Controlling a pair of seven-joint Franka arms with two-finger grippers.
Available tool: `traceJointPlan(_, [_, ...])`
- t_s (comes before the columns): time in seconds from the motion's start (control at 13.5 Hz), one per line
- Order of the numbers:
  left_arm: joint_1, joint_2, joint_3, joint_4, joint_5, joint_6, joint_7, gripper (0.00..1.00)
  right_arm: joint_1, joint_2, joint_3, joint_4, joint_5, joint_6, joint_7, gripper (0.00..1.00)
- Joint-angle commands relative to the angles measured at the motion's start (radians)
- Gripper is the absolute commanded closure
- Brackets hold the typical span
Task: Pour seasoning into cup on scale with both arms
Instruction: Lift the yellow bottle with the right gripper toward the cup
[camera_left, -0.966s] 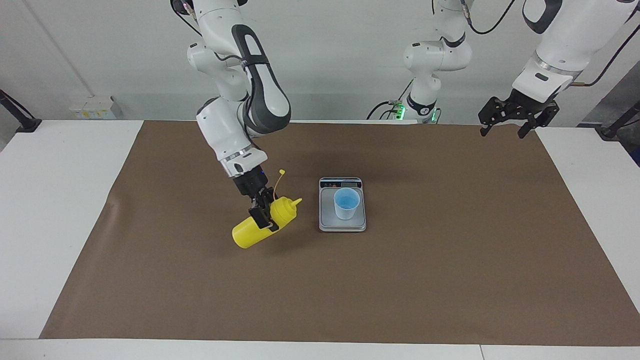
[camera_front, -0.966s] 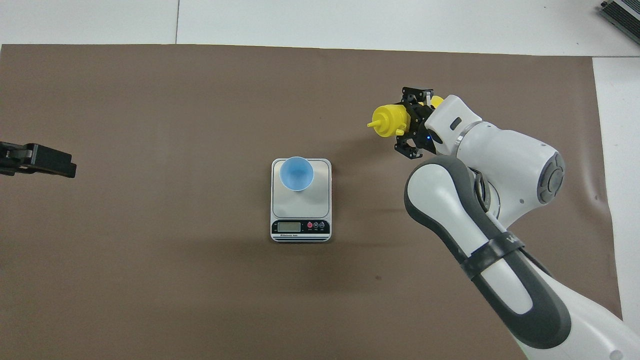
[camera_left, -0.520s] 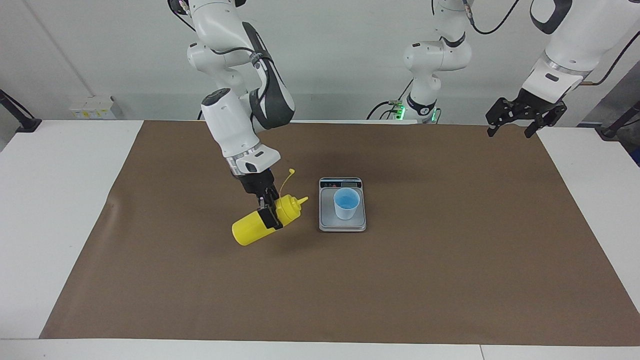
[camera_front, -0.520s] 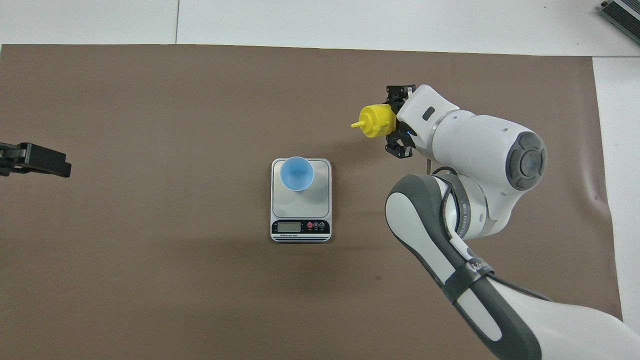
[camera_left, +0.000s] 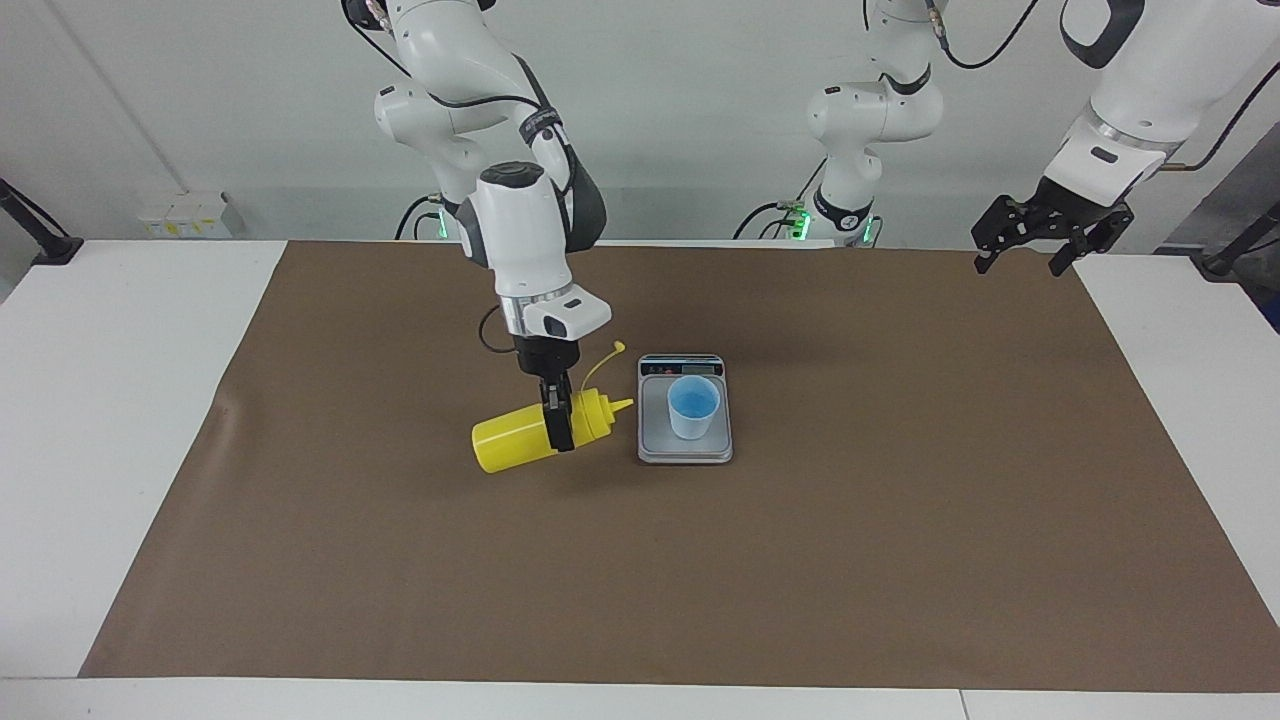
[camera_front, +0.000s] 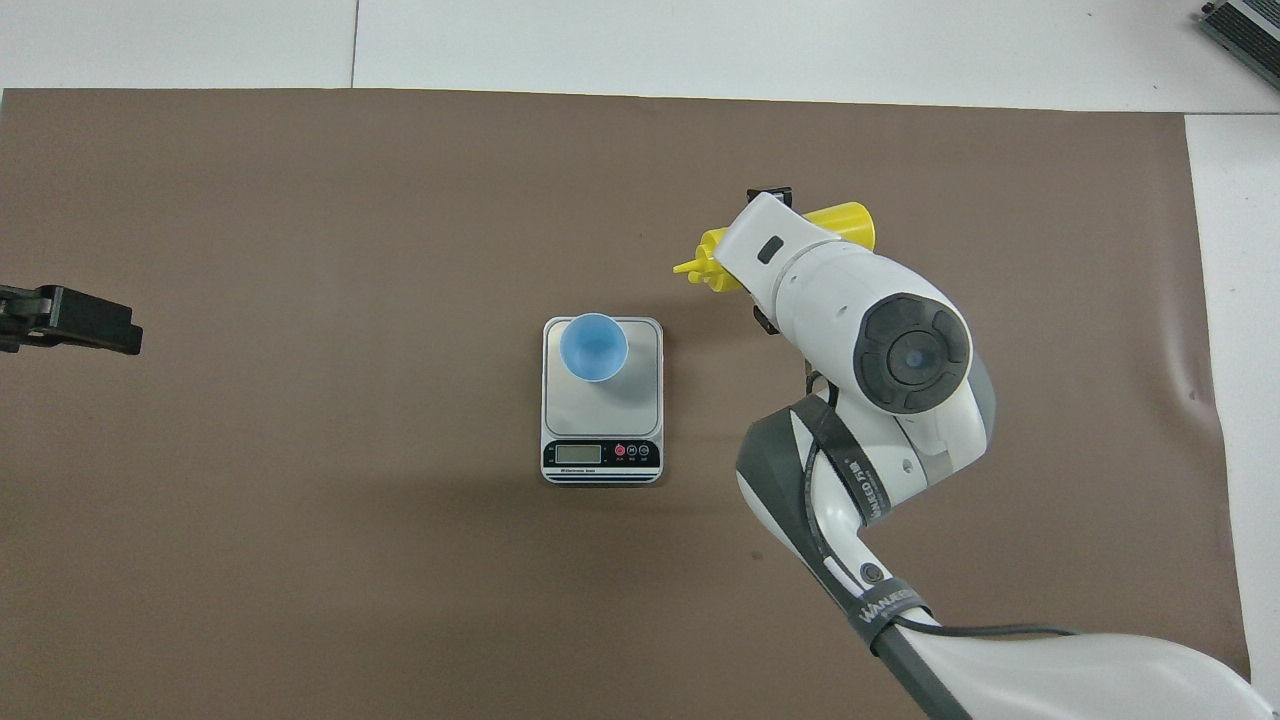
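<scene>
Facing view: the right gripper (camera_left: 558, 432) is clamping the yellow bottle (camera_left: 545, 438), carrying it nearly level over the mat, nozzle aimed at the cup (camera_left: 693, 407) on the scale (camera_left: 685, 450). The left gripper (camera_left: 1042, 235) is waiting, fingers spread and empty. Next, I judge, the nozzle needs bringing over the cup.

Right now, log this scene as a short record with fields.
bottle: yellow bottle, tilted, nozzle toward the cup, off the mat
cup: blue cup upright on the scale
right end effector: shut on the bottle
left end effector: open, waiting over the mat's edge at its own end
</scene>
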Motion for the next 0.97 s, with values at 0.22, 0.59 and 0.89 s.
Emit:
traceJointPlan(0.22, [0.009, -0.030, -0.007, -0.032, 0.018, 0.001, -0.007, 0.00, 0.058, 0.025, 0.005, 0.065, -0.216, -0.080, 0.137, 1.00])
traceJointPlan(0.59, [0.008, -0.030, -0.007, -0.032, 0.018, 0.001, -0.007, 0.00, 0.109, 0.071, 0.005, 0.096, -0.316, -0.128, 0.173, 1.00])
traceJointPlan(0.89, [0.008, -0.030, -0.007, -0.031, 0.018, 0.001, -0.007, 0.00, 0.152, 0.104, 0.006, 0.153, -0.454, -0.223, 0.210, 1.00])
